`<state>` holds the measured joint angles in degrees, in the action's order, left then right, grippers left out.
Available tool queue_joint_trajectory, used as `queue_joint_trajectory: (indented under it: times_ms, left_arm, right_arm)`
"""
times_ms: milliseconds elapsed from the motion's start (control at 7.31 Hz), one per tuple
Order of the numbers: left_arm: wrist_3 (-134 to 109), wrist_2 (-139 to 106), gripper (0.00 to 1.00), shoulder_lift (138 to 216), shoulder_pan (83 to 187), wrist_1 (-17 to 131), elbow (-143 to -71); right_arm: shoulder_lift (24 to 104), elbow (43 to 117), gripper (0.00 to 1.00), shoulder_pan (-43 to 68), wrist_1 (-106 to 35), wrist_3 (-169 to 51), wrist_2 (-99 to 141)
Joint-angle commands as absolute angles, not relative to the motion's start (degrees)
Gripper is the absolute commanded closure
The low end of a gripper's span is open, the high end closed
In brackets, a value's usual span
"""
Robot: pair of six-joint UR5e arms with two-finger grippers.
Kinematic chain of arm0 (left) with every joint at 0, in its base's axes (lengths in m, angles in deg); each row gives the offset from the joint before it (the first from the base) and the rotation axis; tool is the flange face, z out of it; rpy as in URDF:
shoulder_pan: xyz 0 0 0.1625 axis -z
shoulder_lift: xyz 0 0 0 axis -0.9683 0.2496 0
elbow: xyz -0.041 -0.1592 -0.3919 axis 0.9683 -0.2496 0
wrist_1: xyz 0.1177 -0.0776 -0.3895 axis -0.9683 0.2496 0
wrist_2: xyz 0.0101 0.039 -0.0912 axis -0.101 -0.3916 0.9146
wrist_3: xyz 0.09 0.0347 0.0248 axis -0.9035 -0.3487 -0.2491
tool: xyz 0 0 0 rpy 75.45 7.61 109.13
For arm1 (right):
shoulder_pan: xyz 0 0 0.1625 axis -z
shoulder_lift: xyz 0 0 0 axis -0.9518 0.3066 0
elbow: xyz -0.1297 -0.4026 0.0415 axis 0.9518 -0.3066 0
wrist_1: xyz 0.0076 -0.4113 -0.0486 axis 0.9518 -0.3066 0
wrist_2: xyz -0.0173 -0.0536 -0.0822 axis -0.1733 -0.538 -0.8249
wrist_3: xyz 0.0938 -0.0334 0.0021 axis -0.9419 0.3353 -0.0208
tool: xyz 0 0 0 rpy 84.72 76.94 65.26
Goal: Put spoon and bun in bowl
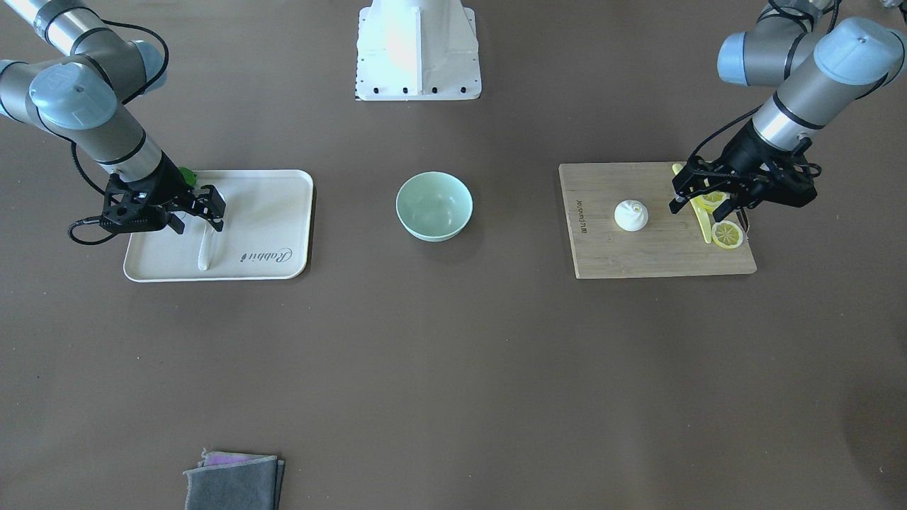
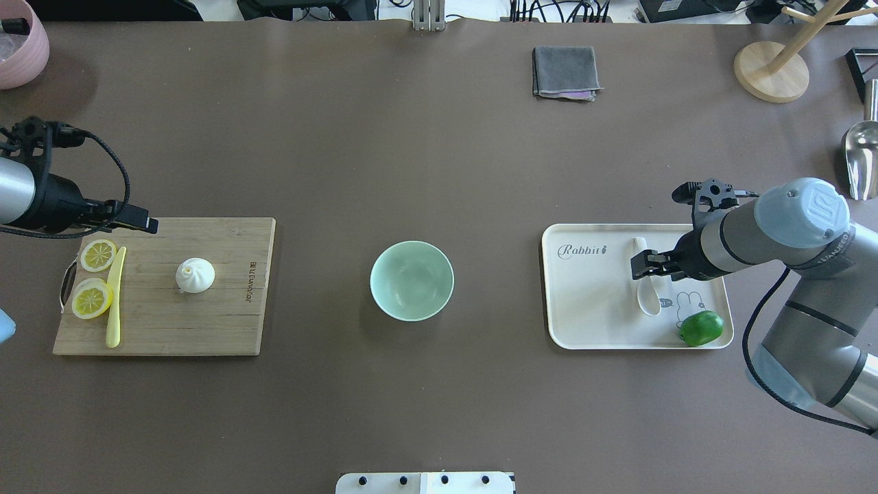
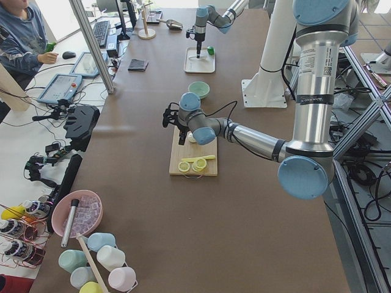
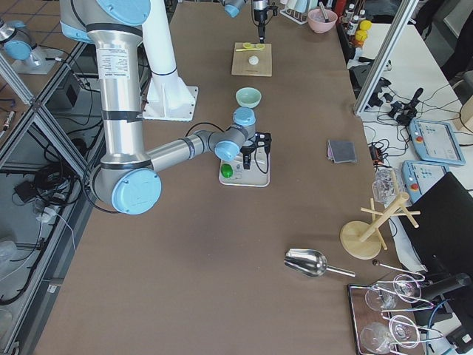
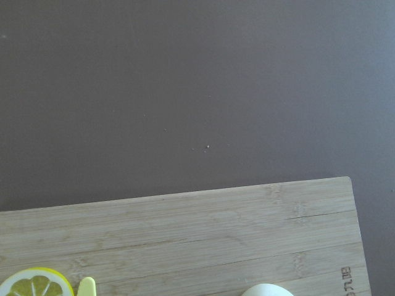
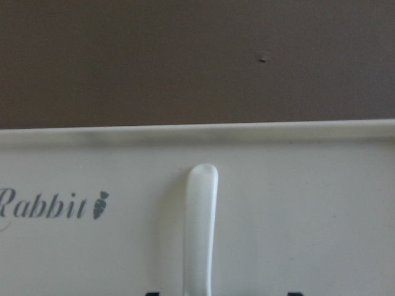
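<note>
The white ceramic spoon (image 2: 645,288) lies on the cream tray (image 2: 590,309), handle pointing away from the robot. My right gripper (image 2: 648,264) is open and low over the spoon, its fingers on either side of the handle (image 6: 200,228). The white pleated bun (image 2: 195,275) sits on the wooden cutting board (image 2: 226,315). My left gripper (image 2: 144,223) is open and empty above the board's far left edge, apart from the bun; in the front view (image 1: 701,209) it hangs over the lemon slices. The mint-green bowl (image 2: 411,280) stands empty mid-table between board and tray.
Two lemon slices (image 2: 92,299) and a pale-yellow knife (image 2: 114,302) lie on the board's left part. A green lime (image 2: 701,327) sits on the tray's near right corner. A folded grey cloth (image 2: 566,72), a pink bowl (image 2: 20,41), a wooden stand (image 2: 772,72) and a metal scoop (image 2: 861,158) stand along the far edge and corners.
</note>
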<state>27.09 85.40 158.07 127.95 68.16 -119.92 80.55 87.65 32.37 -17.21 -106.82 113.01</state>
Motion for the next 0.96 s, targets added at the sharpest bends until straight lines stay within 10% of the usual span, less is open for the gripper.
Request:
queue_joint_trajectory:
  times_ms: [0,137,821]
  left_arm:
    - [27.2,85.4,0.12,158.0,127.8,68.2,-119.9]
    - [27.2,85.4,0.12,158.0,127.9,68.2,-119.9]
    - [27.3,85.6,0.12,157.6,127.8,68.5,-120.3]
  right_arm:
    - [80.4,86.9,0.61,32.4,-17.2,-106.8,113.0]
    - [79.7,86.9,0.99,32.4,-17.3,-106.8,113.1]
    - [74.9,87.6,1.00,32.0,-19.4,-107.4,113.2]
